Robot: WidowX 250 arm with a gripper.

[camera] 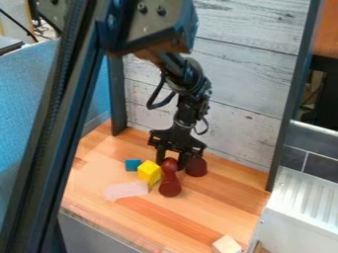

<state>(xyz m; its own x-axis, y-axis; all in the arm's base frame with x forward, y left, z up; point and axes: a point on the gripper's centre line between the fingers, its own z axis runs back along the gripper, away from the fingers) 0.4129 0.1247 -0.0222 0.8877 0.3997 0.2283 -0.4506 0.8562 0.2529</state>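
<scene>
Yellow block [149,171] just beside the dark red knobbed piece [170,186]; blue block [133,164], pale slab [126,190] also left. Dark red dome [196,167] right. Plank wall [241,81] behind; counter [214,205] runs forward to white block [226,245]. Hand [171,161] spread at the piece's rounded, glossy top.

1. Blocks: three — one yellow block [149,171], one blue block [133,164] just to its left, and one pale block [226,245] well apart from it, toward the lower right. Whether the yellow patch at the yellow block's lower edge is a separate piece is unclear.
2. Dark red rounded pieces: two — a narrow-waisted piece [170,187] just right of the yellow block, and a domed piece [196,167] farther right.
3. Flat pinkish pieces: one [126,190], below and left of the yellow block.
</scene>
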